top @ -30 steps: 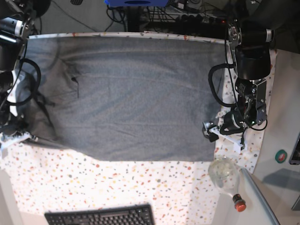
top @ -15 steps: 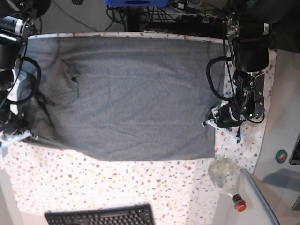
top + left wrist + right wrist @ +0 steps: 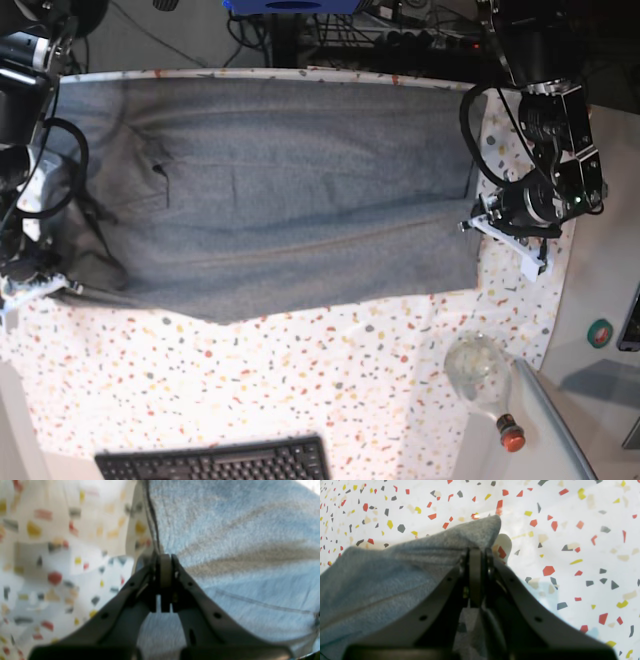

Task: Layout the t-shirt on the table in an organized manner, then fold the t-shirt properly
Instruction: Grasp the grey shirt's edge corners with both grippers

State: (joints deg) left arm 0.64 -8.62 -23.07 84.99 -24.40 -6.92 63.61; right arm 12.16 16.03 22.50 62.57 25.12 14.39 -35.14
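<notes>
On the base view's left, the right gripper [image 3: 476, 562] is clamped tight on a corner of the one grey t-shirt [image 3: 270, 190], which lies spread across the speckled table [image 3: 300, 390]. On the far side, the left gripper [image 3: 165, 567] pinches the shirt's edge too. Likely the fold is beginning; next, the left gripper should let go while the right one stays in place. One keyboard [image 3: 215, 462], one bottle [image 3: 480, 375].

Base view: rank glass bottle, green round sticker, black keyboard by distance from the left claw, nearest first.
From the left claw, shut on the t-shirt edge at the view's right:
1. Green round sticker, toward the view's bottom right, by the table edge. Nearly tied with 2.
2. Glass bottle, toward the view's bottom, on its side.
3. Black keyboard, at the bottom edge, far toward the view's left.
</notes>
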